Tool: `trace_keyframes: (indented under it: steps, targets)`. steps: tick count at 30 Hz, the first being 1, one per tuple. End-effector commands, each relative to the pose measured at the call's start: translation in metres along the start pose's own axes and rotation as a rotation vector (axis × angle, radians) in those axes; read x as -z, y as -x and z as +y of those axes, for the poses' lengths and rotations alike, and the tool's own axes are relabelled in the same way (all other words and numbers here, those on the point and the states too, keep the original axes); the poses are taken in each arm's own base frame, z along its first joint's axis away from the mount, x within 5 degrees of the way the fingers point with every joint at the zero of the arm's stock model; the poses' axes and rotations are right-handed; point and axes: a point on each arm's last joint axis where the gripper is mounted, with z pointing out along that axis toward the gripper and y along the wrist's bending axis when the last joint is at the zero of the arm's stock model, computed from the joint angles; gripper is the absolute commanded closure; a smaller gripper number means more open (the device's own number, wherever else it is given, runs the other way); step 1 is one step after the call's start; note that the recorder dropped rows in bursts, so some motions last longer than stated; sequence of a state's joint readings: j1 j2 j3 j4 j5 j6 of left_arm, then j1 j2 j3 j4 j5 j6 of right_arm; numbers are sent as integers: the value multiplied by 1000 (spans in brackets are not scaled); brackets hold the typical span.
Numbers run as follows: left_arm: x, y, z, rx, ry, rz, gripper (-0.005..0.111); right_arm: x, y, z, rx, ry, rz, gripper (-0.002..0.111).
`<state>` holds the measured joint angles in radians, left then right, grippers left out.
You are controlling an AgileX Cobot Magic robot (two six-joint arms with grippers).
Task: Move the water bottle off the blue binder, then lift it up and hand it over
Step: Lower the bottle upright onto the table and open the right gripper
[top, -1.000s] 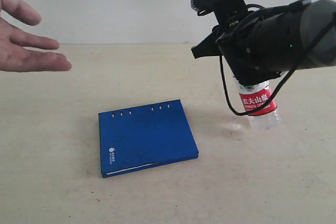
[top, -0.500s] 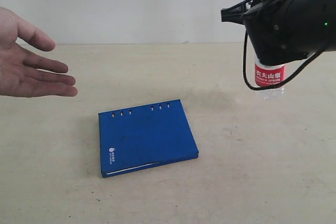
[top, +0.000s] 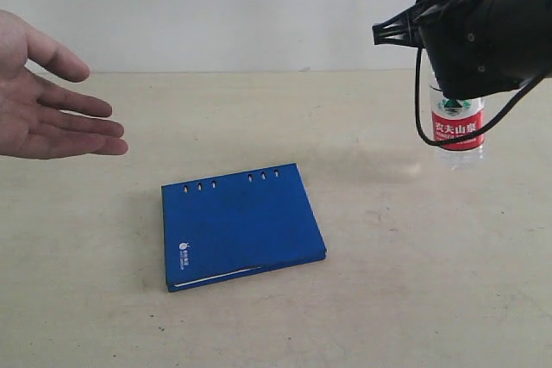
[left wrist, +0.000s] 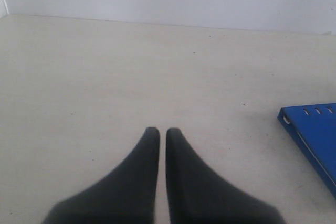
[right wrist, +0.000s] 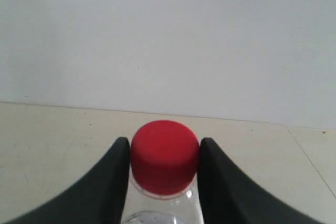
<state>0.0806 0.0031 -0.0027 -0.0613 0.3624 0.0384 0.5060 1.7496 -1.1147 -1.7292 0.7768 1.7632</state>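
Note:
The water bottle stands on the table at the right of the exterior view, its red-and-white label showing below the black right arm. In the right wrist view my right gripper is shut on the water bottle, one black finger on each side of its red cap. The blue binder lies flat on the table, left of the bottle, with nothing on it; its corner shows in the left wrist view. My left gripper is shut on nothing, over bare table.
An open human hand reaches in palm up from the left edge, above the table. The beige table meets a white wall behind.
The right arm has moved the bottle back and to the right and stood it upright on the table. The hand at the left has turned a little more open. The binder has not moved.

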Motion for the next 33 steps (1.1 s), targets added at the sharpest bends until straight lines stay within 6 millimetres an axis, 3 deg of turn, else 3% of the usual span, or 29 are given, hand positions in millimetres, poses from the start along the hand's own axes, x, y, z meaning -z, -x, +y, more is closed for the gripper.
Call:
trace_keyframes:
  steps: [1,29,33]
  targets:
    - [0,0,-1,0,-12,-10,102,1,5,-7,10,-23,-21,73]
    - [0,0,-1,0,-12,-10,102,1,1,0,166,52,16,73]
    - [0,0,-1,0,-12,-10,102,1,-1,3,165,84,32,55]
